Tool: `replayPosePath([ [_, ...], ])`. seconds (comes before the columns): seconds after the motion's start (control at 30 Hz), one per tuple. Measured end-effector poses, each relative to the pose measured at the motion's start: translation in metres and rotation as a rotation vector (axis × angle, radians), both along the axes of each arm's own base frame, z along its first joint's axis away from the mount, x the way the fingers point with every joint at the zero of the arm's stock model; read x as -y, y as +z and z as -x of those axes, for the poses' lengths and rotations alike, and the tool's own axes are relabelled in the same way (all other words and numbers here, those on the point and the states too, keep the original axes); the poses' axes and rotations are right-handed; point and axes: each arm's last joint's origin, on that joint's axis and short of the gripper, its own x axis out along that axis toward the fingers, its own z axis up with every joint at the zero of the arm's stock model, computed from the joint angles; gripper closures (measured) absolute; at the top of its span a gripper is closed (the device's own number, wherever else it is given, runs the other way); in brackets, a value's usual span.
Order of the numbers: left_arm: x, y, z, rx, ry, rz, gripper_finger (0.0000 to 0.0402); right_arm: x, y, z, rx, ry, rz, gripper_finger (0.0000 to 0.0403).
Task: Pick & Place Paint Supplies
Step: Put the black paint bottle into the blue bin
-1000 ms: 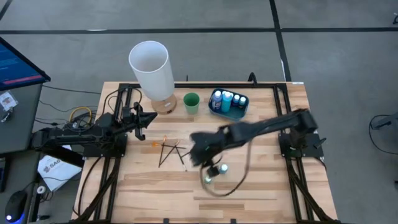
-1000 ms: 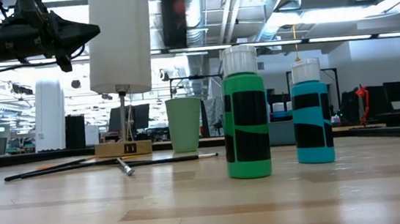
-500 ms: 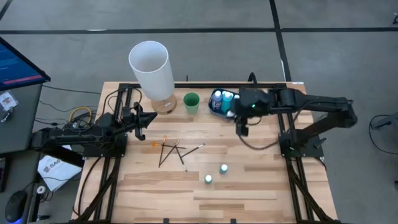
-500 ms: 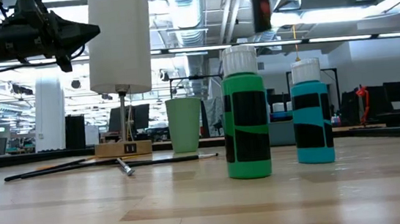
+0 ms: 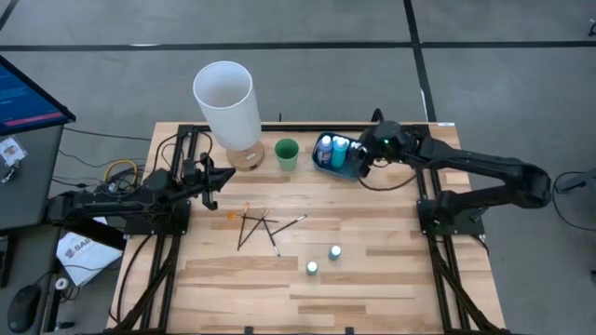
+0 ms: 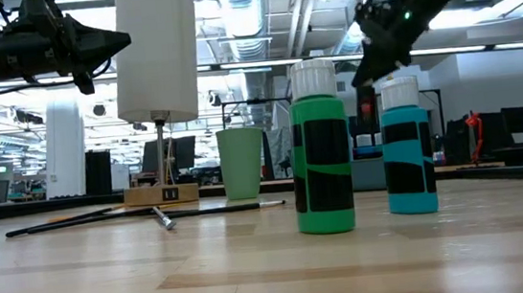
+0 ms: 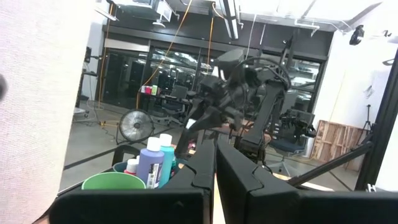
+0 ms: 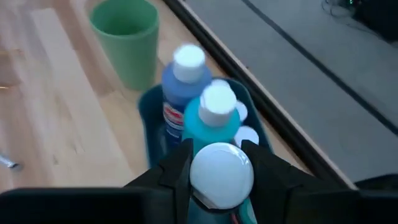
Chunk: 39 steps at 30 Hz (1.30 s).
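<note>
While the left arm (image 5: 121, 200) waits at the table's (image 5: 391, 279) left edge with its gripper (image 7: 216, 163) pressed together, the right gripper (image 8: 219, 168) hangs over the blue tray (image 5: 326, 166), clamped on a white-capped bottle (image 8: 222, 174). Other bottles (image 5: 340, 149) stand in the tray beside the green cup (image 5: 287, 153). Brushes (image 5: 259, 226) lie mid-table; a green bottle (image 6: 320, 146) and teal bottle (image 6: 407, 145) stand nearer the front.

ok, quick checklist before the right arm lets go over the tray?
1. Right gripper shut on white-capped bottle: ok.
2. Gripper above blue rounded tray: ok.
3. Free slot directly beneath bottle: cannot tell; blue-bodied bottle and teal-bodied bottle stand close.
4. Small green cup apart from tray: ok.
5. Left gripper shut, parked by white cylinder lamp: ok.
</note>
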Motion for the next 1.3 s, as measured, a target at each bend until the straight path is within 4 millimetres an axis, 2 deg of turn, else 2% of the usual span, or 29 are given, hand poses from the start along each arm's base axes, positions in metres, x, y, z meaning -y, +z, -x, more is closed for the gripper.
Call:
replayPosePath([
  [0.67, 0.0, 0.0, 0.0, 0.0, 0.0, 0.0, 0.0399, 0.016, -0.07, -0.02, -0.043, -0.076, -0.086, 0.0289],
  [0.87, 0.0, 0.0, 0.0, 0.001, 0.0, 0.0, 0.0399, 0.023, -0.081, -0.025, -0.06, -0.089, -0.086, 0.0279],
  [1.13, 0.0, 0.0, 0.0, 0.0, 0.0, 0.0, 0.0399, 0.028, -0.091, -0.029, -0.09, -0.081, -0.08, 0.0286],
  [1.3, 0.0, 0.0, 0.0, 0.0, 0.0, 0.0, 0.0399, 0.028, -0.091, -0.029, -0.086, -0.082, -0.079, 0.0264],
])
